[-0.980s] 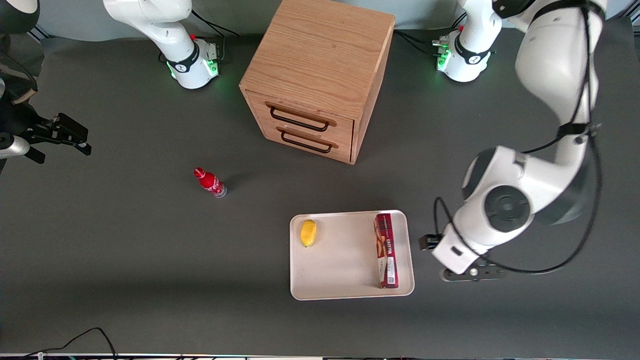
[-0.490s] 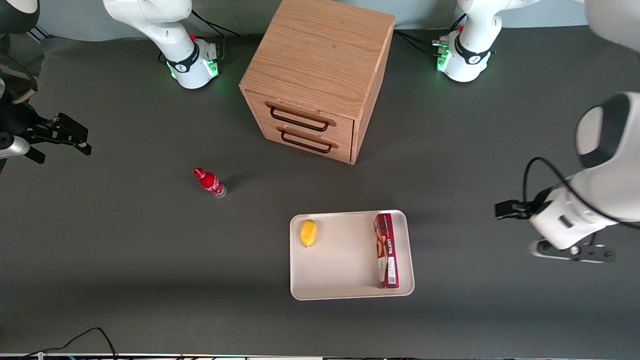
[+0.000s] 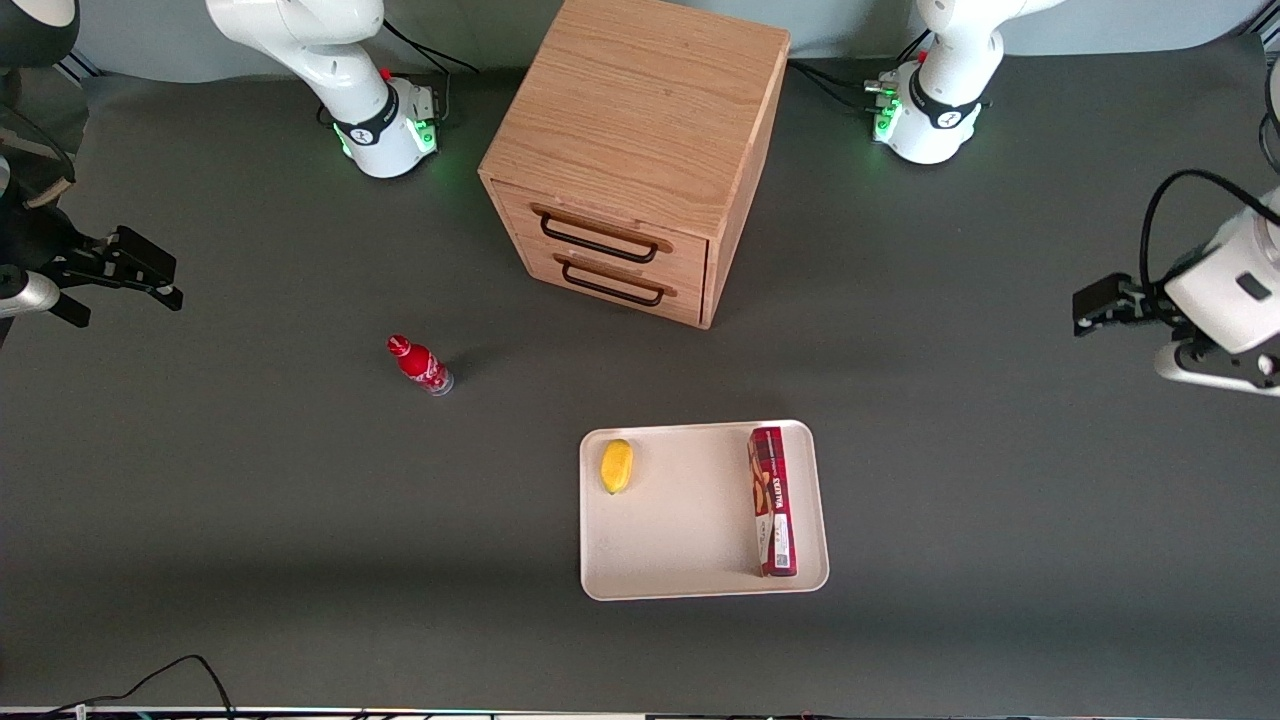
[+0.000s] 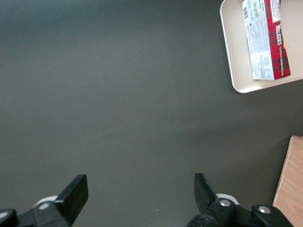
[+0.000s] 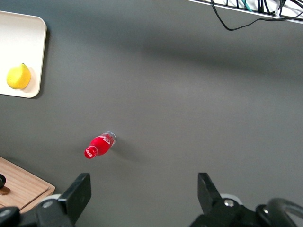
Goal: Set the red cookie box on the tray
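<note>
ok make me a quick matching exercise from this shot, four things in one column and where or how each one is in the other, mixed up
Things:
1. red cookie box
2. lemon
3. red bottle
4. gripper

Places or states:
A. on the bare table, toward the parked arm's end
B. open, holding nothing, above bare table off the tray
C. along the tray's edge toward the working arm
D. in the tray's corner toward the parked arm, nearer the wooden cabinet

Pairs: 1-C, 2-D, 3-A, 4-B

Glossy white arm (image 3: 1225, 285), black cable looping off it; the gripper (image 4: 137, 198) has black wedge fingers (image 4: 75, 191) with silver screws.
</note>
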You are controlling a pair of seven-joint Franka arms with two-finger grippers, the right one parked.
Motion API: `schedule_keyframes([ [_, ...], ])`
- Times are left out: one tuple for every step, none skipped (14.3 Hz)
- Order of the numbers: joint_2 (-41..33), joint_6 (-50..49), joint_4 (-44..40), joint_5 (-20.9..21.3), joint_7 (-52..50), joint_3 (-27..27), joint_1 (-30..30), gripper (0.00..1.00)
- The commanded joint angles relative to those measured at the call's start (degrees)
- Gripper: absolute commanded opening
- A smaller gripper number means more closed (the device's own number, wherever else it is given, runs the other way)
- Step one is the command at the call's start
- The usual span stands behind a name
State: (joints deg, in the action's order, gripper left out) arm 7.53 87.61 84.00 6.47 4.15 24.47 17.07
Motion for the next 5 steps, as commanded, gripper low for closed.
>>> schedule_keyframes([
  [-5.68,0.9,5.82,-1.8,0.95,-0.21,0.78,1.0],
  [-5.77,0.81,5.56,-2.07,1.04,-0.21,0.78,1.0],
  [-5.68,0.37,4.95,-1.98,1.3,-0.21,0.78,1.0],
  [-5.51,0.28,4.33,-1.98,1.48,-0.21,0.86,1.0],
  [-5.42,-0.07,3.89,-2.07,1.91,-0.21,0.86,1.0],
])
